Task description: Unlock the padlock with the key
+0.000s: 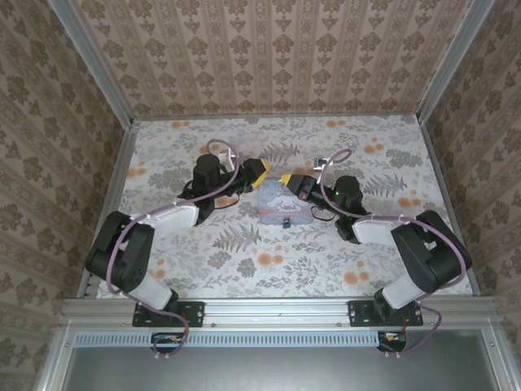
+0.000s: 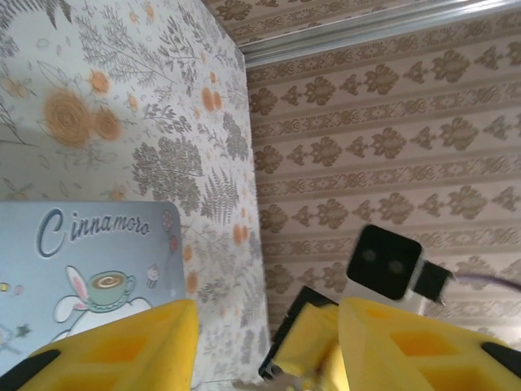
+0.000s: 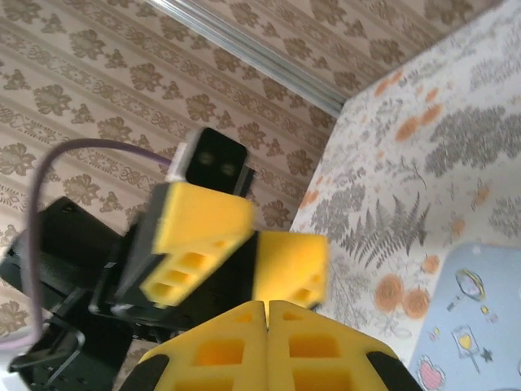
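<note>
Floral table [image 1: 244, 265], cartoon tin [image 1: 281, 198] — padlock [image 1: 286, 221] just beside

The tin [image 1: 283, 204] sat mid-worktop [image 1: 244, 269], with the padlock [image 1: 286, 221] just beside its near edge (touching or not, unclear). The left pincer [image 1: 261, 169] hung above the tin's far-left corner, and the right pincer [image 1: 286, 177] above its far edge, close beside the left.

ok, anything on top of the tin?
Visible lid of the tin is bare print. The left gripper and right gripper hang over its far edge, hiding that strip.
</note>
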### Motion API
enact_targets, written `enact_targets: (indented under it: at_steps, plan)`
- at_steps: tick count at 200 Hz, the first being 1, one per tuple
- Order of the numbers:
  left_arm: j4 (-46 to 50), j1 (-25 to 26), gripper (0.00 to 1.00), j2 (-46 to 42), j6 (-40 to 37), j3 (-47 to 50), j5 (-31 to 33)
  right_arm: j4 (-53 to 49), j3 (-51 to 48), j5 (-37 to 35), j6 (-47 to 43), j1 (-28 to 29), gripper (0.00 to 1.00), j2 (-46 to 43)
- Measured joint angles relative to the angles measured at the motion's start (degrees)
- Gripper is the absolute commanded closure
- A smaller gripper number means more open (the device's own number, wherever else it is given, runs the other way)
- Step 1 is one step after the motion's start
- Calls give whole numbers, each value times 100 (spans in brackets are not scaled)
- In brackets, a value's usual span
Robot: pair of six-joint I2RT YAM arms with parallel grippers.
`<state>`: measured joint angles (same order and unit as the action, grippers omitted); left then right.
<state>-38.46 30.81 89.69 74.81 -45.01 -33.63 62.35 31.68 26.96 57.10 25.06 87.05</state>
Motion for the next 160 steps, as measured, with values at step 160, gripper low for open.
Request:
enact_targets:
  at_steps: [160]
  plan:
    - [-579,446,63,232,1488,-70,540,-1021,431,-592,-1486,304,100,-457]
